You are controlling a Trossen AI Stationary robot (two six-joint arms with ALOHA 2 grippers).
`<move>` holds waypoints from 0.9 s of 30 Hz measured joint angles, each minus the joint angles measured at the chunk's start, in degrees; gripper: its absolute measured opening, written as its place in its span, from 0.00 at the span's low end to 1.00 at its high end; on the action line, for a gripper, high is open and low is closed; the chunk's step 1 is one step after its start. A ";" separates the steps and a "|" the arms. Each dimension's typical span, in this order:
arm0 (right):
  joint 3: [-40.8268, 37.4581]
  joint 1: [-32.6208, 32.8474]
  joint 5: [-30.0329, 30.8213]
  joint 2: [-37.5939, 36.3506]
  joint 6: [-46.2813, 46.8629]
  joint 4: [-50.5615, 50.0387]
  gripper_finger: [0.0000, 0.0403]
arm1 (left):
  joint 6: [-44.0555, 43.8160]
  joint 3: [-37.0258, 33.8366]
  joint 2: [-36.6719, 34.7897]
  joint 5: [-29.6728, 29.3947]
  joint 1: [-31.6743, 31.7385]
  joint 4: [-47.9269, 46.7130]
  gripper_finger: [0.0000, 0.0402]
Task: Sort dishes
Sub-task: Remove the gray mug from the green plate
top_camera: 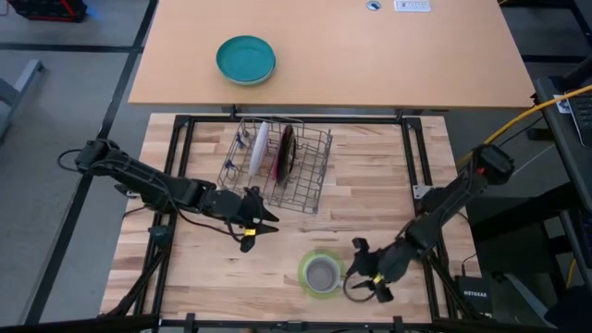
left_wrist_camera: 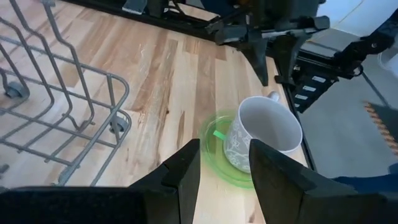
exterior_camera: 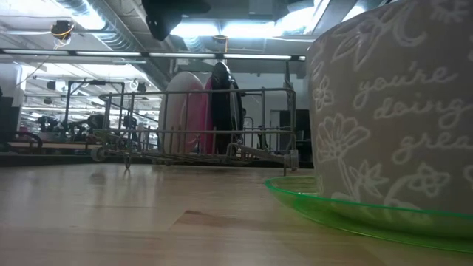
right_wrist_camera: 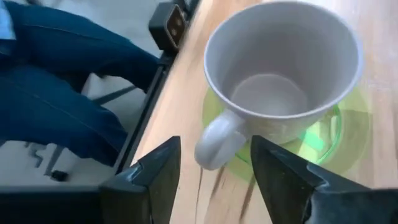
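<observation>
Grey mug (right_wrist_camera: 283, 74) stands upright on the lime-green saucer (right_wrist_camera: 339, 134), its handle (right_wrist_camera: 217, 142) just ahead of the right gripper (right_wrist_camera: 211, 165), jaws apart. Left gripper (left_wrist_camera: 225, 165), also spread, faces it from farther off, beside the dish rack (top_camera: 277, 162).

The left dark six-joint arm enters from nine o'clock and stretches toward the table's middle, its two-finger left gripper (top_camera: 262, 225) pointing to three o'clock with the fingers (left_wrist_camera: 186, 171) spread apart and nothing between them. The right dark arm comes in from three o'clock, bending down toward six o'clock; its right gripper (top_camera: 362, 269) faces nine o'clock, fingers (right_wrist_camera: 158, 168) parted wide and empty.
</observation>
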 joint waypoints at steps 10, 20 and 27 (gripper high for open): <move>5.81 1.85 4.14 6.90 13.70 -1.74 0.49 | 3.85 0.00 -0.02 0.00 -1.56 -0.38 0.32; 5.81 1.69 7.82 8.54 19.13 -2.43 0.49 | 5.20 0.00 -0.02 0.01 -4.48 -0.42 0.32; 5.81 1.69 8.22 9.98 21.03 -2.36 0.49 | 6.14 0.00 -0.02 0.01 -5.56 -0.45 0.32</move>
